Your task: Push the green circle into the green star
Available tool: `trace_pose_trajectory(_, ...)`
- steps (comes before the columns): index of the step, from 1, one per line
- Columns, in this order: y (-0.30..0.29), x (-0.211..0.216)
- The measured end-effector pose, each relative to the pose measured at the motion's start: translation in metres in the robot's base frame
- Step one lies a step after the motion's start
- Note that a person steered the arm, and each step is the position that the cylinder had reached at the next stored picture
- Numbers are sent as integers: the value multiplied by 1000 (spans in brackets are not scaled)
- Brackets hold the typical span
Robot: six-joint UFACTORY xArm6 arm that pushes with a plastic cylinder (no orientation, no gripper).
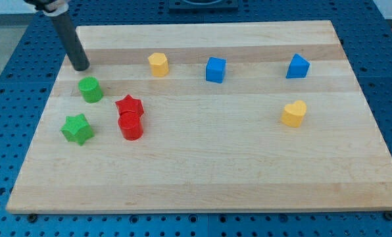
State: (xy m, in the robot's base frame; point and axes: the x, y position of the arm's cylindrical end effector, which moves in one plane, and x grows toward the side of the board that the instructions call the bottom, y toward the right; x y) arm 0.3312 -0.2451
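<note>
The green circle stands on the wooden board at the view's left. The green star lies just below it, a small gap between them. My tip rests on the board just above the green circle, slightly to its left, not touching it. The dark rod rises from the tip toward the view's top left corner.
A red star and a red cylinder sit touching each other right of the green blocks. A yellow block, a blue cube and a blue block line the top. A yellow heart lies right.
</note>
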Motion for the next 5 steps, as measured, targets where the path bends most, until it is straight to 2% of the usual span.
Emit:
trace_pose_trajectory(1,15,51)
trace_pose_trajectory(2,16,83)
trace_pose_trajectory(5,-34,81)
